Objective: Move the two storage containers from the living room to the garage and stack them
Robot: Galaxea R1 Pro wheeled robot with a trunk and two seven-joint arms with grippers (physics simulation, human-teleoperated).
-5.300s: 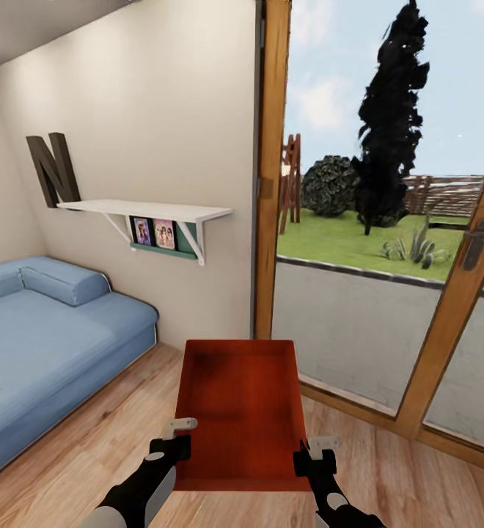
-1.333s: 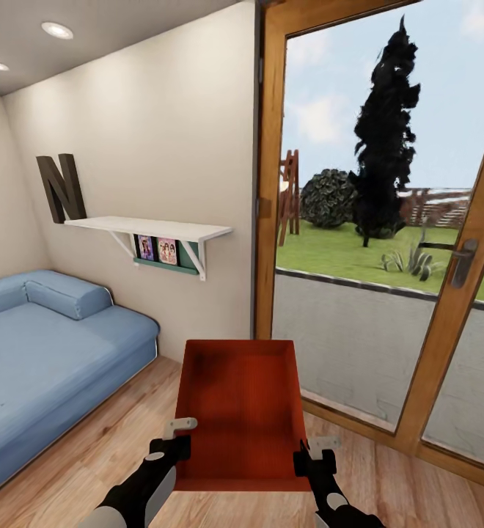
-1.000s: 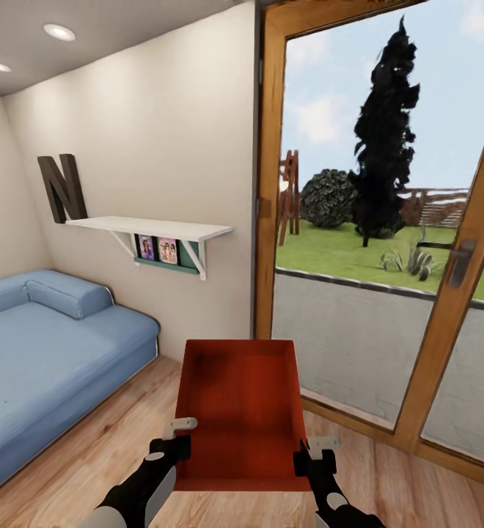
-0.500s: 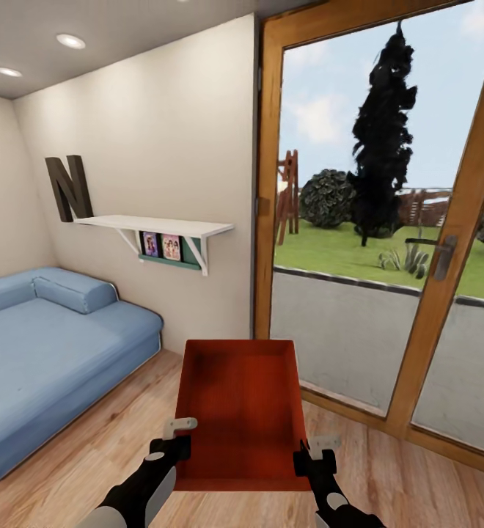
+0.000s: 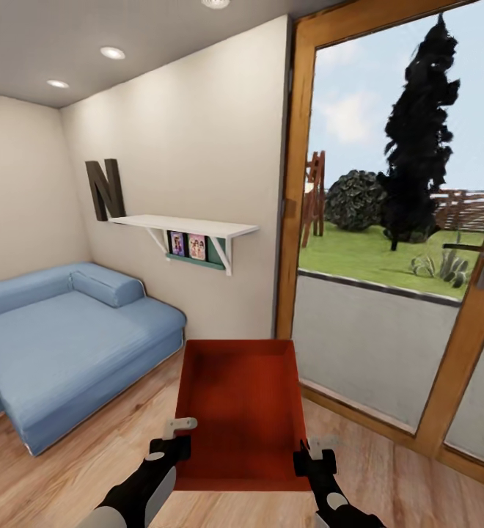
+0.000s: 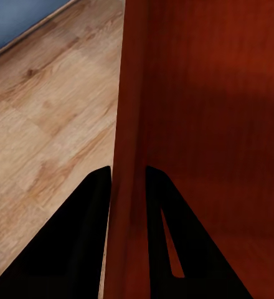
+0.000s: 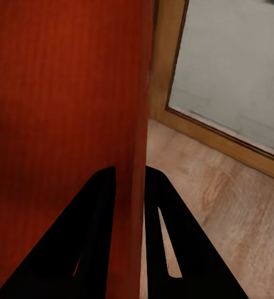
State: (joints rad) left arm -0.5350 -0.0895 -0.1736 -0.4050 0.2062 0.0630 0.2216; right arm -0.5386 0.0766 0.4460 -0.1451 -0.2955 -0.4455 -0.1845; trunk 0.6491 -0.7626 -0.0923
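Observation:
I carry one red-orange open-top storage container (image 5: 242, 411) in front of me, above the light wood floor of the living room. My left gripper (image 5: 177, 446) is shut on its left wall (image 6: 127, 156), one finger on each side. My right gripper (image 5: 306, 460) is shut on its right wall (image 7: 140, 137) in the same way. The container is empty and held level.
A blue sofa (image 5: 59, 345) fills the left side along the cream wall. A white shelf (image 5: 187, 224) with a dark letter N hangs on that wall. A wood-framed glass door (image 5: 411, 249) stands ahead and right, with a lawn and trees outside. Wood floor (image 5: 389, 484) lies around me.
The whole view has shifted: the sofa, shelf and door frame now sit further right, so the camera has turned left. The container and both grippers keep their place in the picture.

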